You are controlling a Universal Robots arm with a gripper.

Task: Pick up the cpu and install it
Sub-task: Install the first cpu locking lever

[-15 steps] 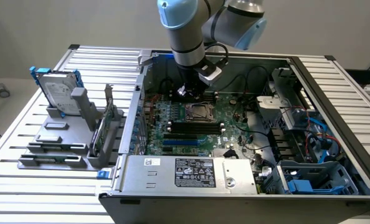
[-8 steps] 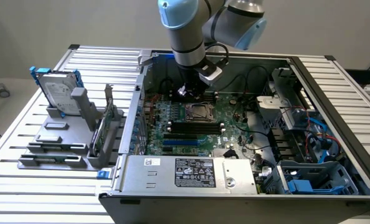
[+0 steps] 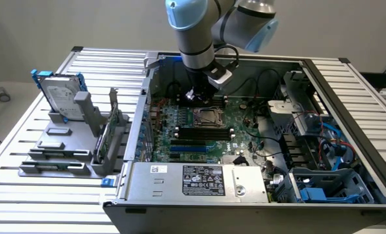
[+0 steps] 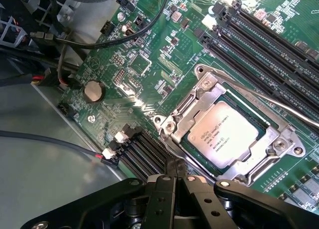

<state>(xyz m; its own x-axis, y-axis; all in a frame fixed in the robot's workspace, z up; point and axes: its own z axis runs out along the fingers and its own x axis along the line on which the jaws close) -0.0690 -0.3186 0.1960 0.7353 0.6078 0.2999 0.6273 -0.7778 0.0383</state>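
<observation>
Bright, even light; glare streaks the motherboard (image 4: pixel 149 89), and the near gripper (image 4: pixel 177 181) looks soft.

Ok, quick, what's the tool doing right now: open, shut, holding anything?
Tool: shut, holding nothing. It hangs over the motherboard beside the socket, and the cpu sits in the socket, apart from the tool.

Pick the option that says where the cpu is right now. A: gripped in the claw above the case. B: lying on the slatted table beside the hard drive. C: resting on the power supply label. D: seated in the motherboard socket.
D: the cpu lies flat inside the socket frame on the motherboard, with the claw shut and holding nothing beside it.
</observation>
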